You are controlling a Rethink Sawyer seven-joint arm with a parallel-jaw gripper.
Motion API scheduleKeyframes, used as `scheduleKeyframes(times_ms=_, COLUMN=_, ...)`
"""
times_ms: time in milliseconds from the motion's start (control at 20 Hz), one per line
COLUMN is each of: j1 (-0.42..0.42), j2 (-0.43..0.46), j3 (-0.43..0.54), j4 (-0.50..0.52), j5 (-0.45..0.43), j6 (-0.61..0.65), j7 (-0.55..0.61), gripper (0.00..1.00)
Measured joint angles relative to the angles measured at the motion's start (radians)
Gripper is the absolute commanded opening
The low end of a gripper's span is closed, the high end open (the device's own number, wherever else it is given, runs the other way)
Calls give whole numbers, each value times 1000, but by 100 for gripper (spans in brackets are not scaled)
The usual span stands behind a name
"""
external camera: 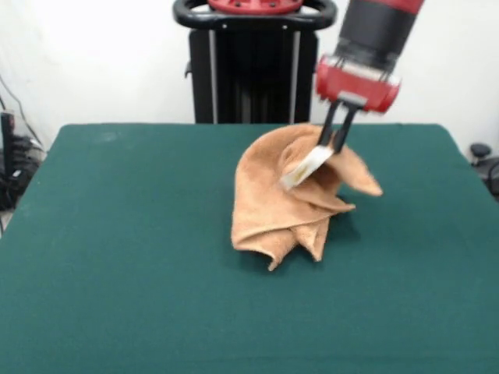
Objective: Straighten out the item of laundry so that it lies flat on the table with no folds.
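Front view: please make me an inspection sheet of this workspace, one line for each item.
Surface: table, dark green cloth, bare around the towel.
Job's things: towel, light brown, lifted at its top and hanging in folds, lower edge on the table; white label near the top.
Clutter: nothing seen.
Grippers: gripper shut on the towel's raised part, red arm coming down from above.
Cables: dark cables and equipment beside the table's left edge.
Surroundings: black pedestal behind the table, white wall, a dark object at the right edge.
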Motion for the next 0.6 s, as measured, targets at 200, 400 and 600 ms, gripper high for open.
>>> scheduleKeyframes(times_ms=200, j1=83, j2=-65, j3=-63, j4=0, j5=-2, j6=160, j7=0, gripper=0)
scheduleKeyframes(times_ms=400, j1=119, j2=-106, j3=-94, j4=0, j5=-3, j6=246, j7=0, gripper=0)
scheduleKeyframes(times_ms=600, j1=145, j2=-140, j3=-136, j4=-5, j5=-3, j6=307, j7=5, gripper=0)
